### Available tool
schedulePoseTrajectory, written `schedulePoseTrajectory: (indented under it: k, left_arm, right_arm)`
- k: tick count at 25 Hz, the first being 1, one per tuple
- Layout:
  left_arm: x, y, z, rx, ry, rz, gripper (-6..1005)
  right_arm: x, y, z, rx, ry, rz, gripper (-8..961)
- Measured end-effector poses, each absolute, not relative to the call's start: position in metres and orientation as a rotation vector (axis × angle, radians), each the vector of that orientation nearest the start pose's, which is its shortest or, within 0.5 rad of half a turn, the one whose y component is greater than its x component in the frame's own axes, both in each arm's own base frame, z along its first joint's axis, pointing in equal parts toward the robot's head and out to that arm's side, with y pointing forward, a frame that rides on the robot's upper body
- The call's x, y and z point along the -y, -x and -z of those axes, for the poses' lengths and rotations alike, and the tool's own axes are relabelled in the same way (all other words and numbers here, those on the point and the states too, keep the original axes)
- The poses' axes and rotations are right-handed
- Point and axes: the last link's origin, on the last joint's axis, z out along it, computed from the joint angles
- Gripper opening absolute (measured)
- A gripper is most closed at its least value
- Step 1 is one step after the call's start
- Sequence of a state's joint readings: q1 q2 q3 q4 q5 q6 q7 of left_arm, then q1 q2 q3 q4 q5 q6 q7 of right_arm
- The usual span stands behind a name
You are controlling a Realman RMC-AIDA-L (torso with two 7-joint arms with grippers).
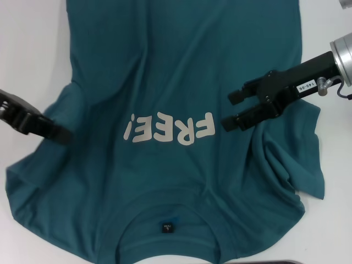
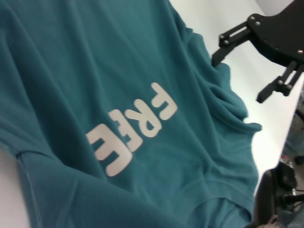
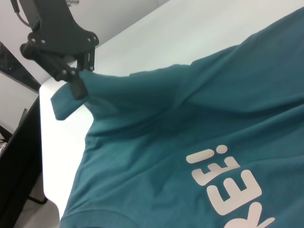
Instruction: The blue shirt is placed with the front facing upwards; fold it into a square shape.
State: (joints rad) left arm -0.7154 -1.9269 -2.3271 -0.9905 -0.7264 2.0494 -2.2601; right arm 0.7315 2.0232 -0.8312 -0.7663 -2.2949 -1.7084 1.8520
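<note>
The blue shirt [image 1: 165, 66] lies spread on the white table, front up, its collar and dark label [image 1: 166, 226] nearest me and the white letters "FREE" [image 1: 170, 129] across the chest. My left gripper [image 1: 63, 135] sits at the shirt's left sleeve, shut on a pinch of fabric. In the right wrist view the cloth rises in a tent to the left gripper [image 3: 78, 85]. My right gripper [image 1: 227, 111] hovers open over the right chest, beside the bunched right sleeve [image 1: 286, 165]. It also shows in the left wrist view as the right gripper [image 2: 237, 80], fingers wide apart.
The white table [image 1: 33, 55] shows bare on both sides of the shirt. Its rounded corner and edge [image 3: 47, 142] lie close to the left sleeve. A dark strip [image 1: 275, 262] runs along the near edge.
</note>
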Motion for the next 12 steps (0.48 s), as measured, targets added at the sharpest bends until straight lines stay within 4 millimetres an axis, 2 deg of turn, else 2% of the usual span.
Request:
schedulePoseTrajectory:
  k: [12]
  left_arm:
    - [-0.329,0.208,-0.048,1.405,2.987,-0.190,11]
  right_arm:
    - [-0.353,-0.218,-0.007,-0.877,3.036,-0.186,932]
